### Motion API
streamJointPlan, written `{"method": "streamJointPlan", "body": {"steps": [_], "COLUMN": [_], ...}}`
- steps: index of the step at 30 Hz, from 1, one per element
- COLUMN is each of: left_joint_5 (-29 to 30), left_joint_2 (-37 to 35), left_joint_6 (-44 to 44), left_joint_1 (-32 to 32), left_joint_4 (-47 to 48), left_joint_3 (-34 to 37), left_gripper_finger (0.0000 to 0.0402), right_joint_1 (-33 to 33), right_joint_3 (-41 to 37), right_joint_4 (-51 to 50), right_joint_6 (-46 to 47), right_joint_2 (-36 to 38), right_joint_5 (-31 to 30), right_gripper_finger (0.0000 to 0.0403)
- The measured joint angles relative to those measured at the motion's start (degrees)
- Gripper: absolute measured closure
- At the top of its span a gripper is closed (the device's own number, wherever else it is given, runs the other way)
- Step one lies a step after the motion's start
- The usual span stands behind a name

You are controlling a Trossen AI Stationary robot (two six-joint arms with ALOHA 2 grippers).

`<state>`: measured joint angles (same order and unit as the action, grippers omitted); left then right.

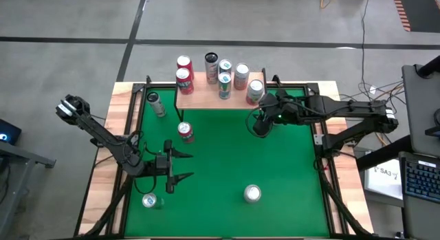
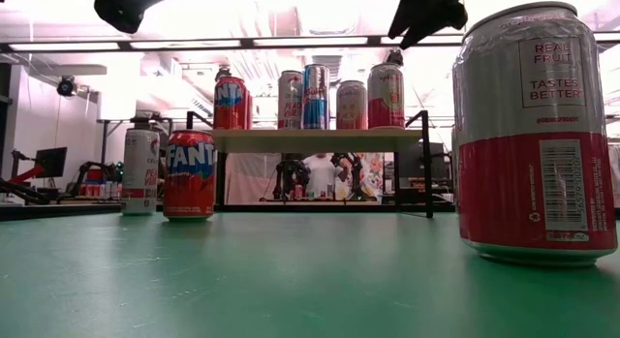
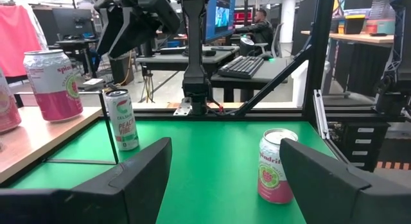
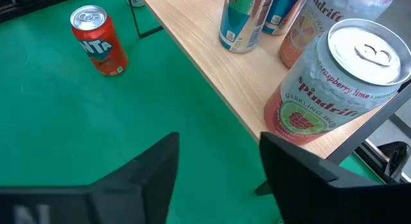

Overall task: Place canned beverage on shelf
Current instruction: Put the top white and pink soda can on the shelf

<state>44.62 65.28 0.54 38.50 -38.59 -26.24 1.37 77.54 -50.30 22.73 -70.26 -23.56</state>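
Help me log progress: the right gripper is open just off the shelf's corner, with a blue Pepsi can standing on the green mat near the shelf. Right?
Not quite. The can on the mat is a red Fanta can, as the right wrist view shows. The right gripper is indeed open beside the shelf.

Shelf (image 1: pixel 206 97): at the far edge of the table (image 1: pixel 227 164), in the middle.
On the shelf: seven cans – the Spindrift can (image 1: pixel 255 91) at its right end.
Fanta can (image 1: pixel 185 132): on the table, just before the shelf.
Left gripper (image 1: pixel 180 165): near the table's left side.
Right gripper (image 1: pixel 260 124): before the shelf's right end – apart from the Spindrift can.
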Motion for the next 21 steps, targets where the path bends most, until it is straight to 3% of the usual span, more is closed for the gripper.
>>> {"method": "streamJointPlan", "body": {"steps": [11, 21], "left_joint_5": [0.0, 0.0], "left_joint_2": [0.0, 0.0], "left_joint_6": [-0.5, -1.5], "left_joint_1": [-0.3, -0.4], "left_joint_4": [0.0, 0.0], "left_joint_3": [0.0, 0.0], "left_gripper_finger": [0.0128, 0.0128], "right_joint_1": [0.0, 0.0], "right_joint_3": [-1.3, -2.0], "right_joint_4": [0.1, 0.4], "right_joint_6": [-0.2, -0.2], "right_joint_2": [0.0, 0.0], "right_joint_5": [0.0, 0.0], "right_gripper_finger": [0.0329, 0.0388]}}
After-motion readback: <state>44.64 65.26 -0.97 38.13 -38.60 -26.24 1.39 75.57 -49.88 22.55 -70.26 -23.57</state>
